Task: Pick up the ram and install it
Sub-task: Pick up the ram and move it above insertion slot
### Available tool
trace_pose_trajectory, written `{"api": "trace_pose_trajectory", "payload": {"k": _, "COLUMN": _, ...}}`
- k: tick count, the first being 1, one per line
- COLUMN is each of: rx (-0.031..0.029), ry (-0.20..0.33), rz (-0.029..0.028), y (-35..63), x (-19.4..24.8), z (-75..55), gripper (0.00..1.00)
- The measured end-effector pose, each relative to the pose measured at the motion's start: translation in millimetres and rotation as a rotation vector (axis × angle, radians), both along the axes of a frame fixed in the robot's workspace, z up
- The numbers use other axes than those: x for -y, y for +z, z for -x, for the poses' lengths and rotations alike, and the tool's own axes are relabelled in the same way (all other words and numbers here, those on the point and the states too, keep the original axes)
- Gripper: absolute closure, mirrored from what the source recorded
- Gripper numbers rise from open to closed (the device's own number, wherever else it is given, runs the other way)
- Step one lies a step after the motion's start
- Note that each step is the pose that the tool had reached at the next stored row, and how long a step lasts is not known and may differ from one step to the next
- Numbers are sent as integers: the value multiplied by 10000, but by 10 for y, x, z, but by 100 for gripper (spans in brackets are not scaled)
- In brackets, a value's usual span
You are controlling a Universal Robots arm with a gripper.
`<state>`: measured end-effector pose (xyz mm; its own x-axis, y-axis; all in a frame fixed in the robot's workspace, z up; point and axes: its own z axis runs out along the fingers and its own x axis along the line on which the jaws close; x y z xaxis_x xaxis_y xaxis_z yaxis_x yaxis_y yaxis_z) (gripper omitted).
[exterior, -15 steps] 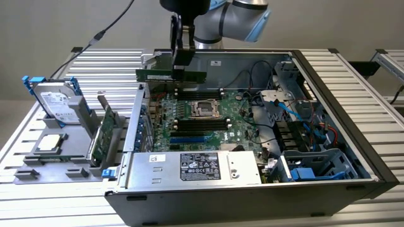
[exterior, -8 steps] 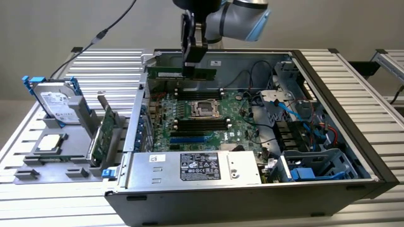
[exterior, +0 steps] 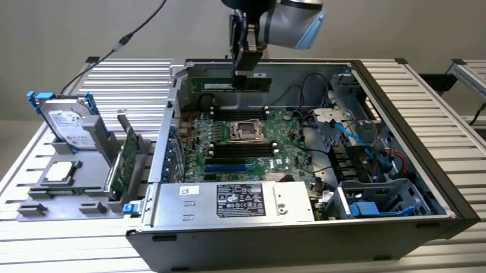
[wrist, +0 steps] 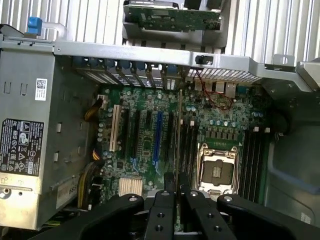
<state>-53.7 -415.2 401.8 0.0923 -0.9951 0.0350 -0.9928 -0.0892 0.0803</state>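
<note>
The ram [exterior: 230,85], a thin, long, dark green stick, hangs level above the back of the open computer case [exterior: 410,142], and my gripper [exterior: 247,73] is shut on its upper edge. In the wrist view the ram [wrist: 178,130] shows edge-on as a thin line running out from between my fingers [wrist: 170,187]. Below it lies the green motherboard [exterior: 288,139], with black memory slots [exterior: 241,149] on both sides of the processor socket [exterior: 247,130]. The stick is well above the slots [wrist: 189,145] and roughly parallel to them, touching nothing.
A grey power supply [exterior: 235,202] fills the case's near side. A drive cage with blue cables [exterior: 376,196] sits at the exterior view's right. Outside the case, a grey holder carries a hard drive [exterior: 67,122], a wider green card [exterior: 125,159] and a square silver chip [exterior: 61,170].
</note>
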Motion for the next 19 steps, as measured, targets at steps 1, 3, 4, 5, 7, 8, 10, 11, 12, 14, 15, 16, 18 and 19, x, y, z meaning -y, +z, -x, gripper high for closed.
{"api": "trace_pose_trajectory", "payload": {"k": 1, "rx": 47, "ry": 0, "rz": 0, "y": -2, "x": -18, "z": -16, "gripper": 86}}
{"api": "trace_pose_trajectory", "payload": {"k": 3, "rx": 104, "ry": 0, "rz": 0, "y": -7, "x": -53, "z": -46, "gripper": 86}}
{"api": "trace_pose_trajectory", "payload": {"k": 4, "rx": 118, "ry": -1, "rz": 0, "y": -11, "x": -71, "z": -60, "gripper": 86}}
{"api": "trace_pose_trajectory", "payload": {"k": 5, "rx": 129, "ry": 0, "rz": -1, "y": -15, "x": -90, "z": -74, "gripper": 86}}
{"api": "trace_pose_trajectory", "payload": {"k": 7, "rx": 138, "ry": 0, "rz": 0, "y": -26, "x": -126, "z": -107, "gripper": 86}}
{"api": "trace_pose_trajectory", "payload": {"k": 8, "rx": 140, "ry": -1, "rz": -1, "y": -33, "x": -142, "z": -126, "gripper": 86}}
{"api": "trace_pose_trajectory", "payload": {"k": 10, "rx": 141, "ry": 0, "rz": 1, "y": -47, "x": -173, "z": -169, "gripper": 86}}
{"api": "trace_pose_trajectory", "payload": {"k": 11, "rx": 143, "ry": -1, "rz": 2, "y": -57, "x": -189, "z": -187, "gripper": 86}}
{"api": "trace_pose_trajectory", "payload": {"k": 12, "rx": 144, "ry": 0, "rz": 7, "y": -67, "x": -208, "z": -204, "gripper": 86}}
{"api": "trace_pose_trajectory", "payload": {"k": 14, "rx": 147, "ry": 0, "rz": 34, "y": -91, "x": -243, "z": -231, "gripper": 86}}
{"api": "trace_pose_trajectory", "payload": {"k": 15, "rx": 147, "ry": -2, "rz": 50, "y": -104, "x": -254, "z": -238, "gripper": 86}}
{"api": "trace_pose_trajectory", "payload": {"k": 16, "rx": 146, "ry": -13, "rz": 60, "y": -119, "x": -261, "z": -242, "gripper": 86}}
{"api": "trace_pose_trajectory", "payload": {"k": 18, "rx": 148, "ry": -49, "rz": 69, "y": -149, "x": -273, "z": -248, "gripper": 86}}
{"api": "trace_pose_trajectory", "payload": {"k": 19, "rx": 149, "ry": -68, "rz": 70, "y": -163, "x": -279, "z": -253, "gripper": 86}}
